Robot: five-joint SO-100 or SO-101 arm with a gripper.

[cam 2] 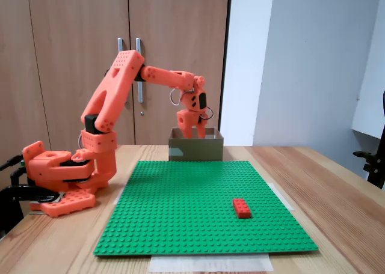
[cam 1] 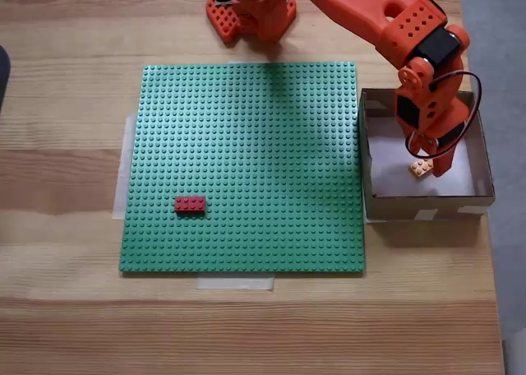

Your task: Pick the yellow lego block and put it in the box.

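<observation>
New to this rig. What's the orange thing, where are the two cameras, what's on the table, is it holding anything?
The orange thing is a small robot arm bolted at the table edge, ending in a two-finger claw. One fixed view looks straight down on the table; the other stands at table height, facing a wooden cupboard, with the arm's base at its left.

On the wooden table lies a taped-down green studded baseplate with a red brick on it. Beside the plate sits a shallow cardboard box.

The claw reaches down into the box, with the yellow brick at its tip. The brick looks held, but whether the claw is shut on it or has let go cannot be told.
</observation>
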